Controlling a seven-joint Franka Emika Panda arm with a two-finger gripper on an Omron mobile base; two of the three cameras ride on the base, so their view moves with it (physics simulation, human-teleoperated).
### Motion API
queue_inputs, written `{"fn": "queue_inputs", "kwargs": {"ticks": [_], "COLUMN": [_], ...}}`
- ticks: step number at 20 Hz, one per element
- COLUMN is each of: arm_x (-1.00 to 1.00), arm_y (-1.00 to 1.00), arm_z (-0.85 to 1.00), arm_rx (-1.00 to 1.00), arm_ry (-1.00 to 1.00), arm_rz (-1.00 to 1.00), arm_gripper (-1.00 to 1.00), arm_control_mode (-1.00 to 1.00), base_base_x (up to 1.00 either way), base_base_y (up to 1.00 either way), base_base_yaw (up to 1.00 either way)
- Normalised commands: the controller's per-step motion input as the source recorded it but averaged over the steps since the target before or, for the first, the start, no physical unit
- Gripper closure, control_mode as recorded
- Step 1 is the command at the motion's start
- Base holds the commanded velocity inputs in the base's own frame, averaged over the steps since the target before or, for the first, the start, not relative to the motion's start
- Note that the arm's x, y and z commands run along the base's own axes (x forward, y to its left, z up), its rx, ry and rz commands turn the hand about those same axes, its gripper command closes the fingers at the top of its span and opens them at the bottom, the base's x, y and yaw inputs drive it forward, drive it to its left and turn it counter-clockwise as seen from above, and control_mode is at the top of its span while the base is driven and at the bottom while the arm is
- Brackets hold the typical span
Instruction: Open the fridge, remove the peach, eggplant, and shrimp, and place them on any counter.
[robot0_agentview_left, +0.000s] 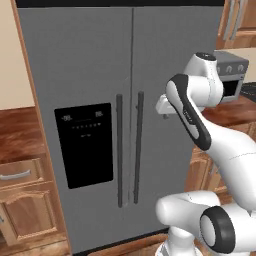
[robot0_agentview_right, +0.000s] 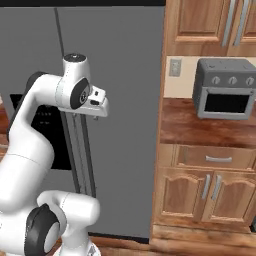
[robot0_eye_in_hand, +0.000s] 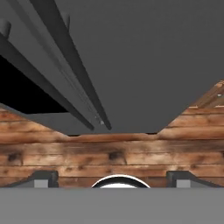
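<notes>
The fridge (robot0_agentview_left: 90, 65) is standing shut, both grey doors closed flush, with the two dark vertical bar handles (robot0_agentview_left: 128, 150) running side by side down the middle seam. A black dispenser panel (robot0_agentview_left: 85, 145) is sitting on the left door, level with the handles. The peach, eggplant and shrimp are not to be seen, the doors hiding whatever the shelves hold.

The white arm is rising in front of the right door, its hand turned down toward the floor beside the handles. In the hand view the gripper (robot0_eye_in_hand: 113, 178) is pointing along the fridge face at the wooden floor (robot0_eye_in_hand: 109, 153), and the two dark fingertips (robot0_eye_in_hand: 41, 178) are standing far apart at the bottom of the picture: the jaws are spread wide and are holding nothing. The bar handles are slanting across the upper left of that view, apart from the fingertips.

To the right of the fridge, the counter (robot0_agentview_right: 180, 130) of glossy reddish-brown wood is carrying a grey toaster oven (robot0_agentview_right: 225, 87) over a light wooden cabinet (robot0_agentview_right: 207, 192) with a drawer and two doors. Another wooden cabinet (robot0_agentview_left: 25, 200) is standing left of the fridge.
</notes>
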Motion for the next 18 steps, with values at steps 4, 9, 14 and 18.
{"fn": "queue_inputs", "kwargs": {"ticks": [4,9,14,18], "arm_x": [0.0,0.0,0.0,0.0], "arm_y": [0.0,0.0,0.0,0.0], "arm_z": [0.0,0.0,0.0,0.0], "arm_rx": [0.0,0.0,0.0,0.0], "arm_ry": [0.0,0.0,0.0,0.0], "arm_rz": [0.0,0.0,0.0,0.0], "arm_gripper": [-1.0,-1.0,-1.0,-1.0], "arm_control_mode": [1.0,1.0,1.0,1.0], "base_base_x": [0.04,0.01,0.05,0.23], "base_base_y": [0.81,0.68,0.47,0.42], "base_base_yaw": [-0.36,-0.36,-0.28,-0.23]}}
